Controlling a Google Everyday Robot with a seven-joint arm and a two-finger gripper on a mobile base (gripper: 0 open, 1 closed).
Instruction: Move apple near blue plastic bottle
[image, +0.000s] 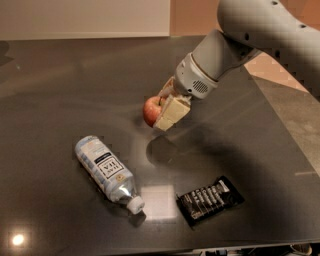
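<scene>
- The arm (260, 30), grey and thick, entered from the upper right and sloped down and to the left, ending in a pale cylindrical wrist (195, 80) just above the gripper.
- The gripper (159, 111) pointed down and left, its cream fingers (171, 111) closed around the apple (150, 110), one finger in front of the fruit and the other mostly hidden behind it.
- The apple sat between the fingers, its red side showing on the gripper's left; a dark shadow (161, 150) lay on the surface (60, 90) just below the gripper.
- The blue plastic bottle (105, 167) lay on its side below and left of the gripper, well apart from it, white cap (135, 204) pointing to the lower right.
- A black snack wrapper (210, 200) lay flat below and right of the gripper, apart from the bottle.
</scene>
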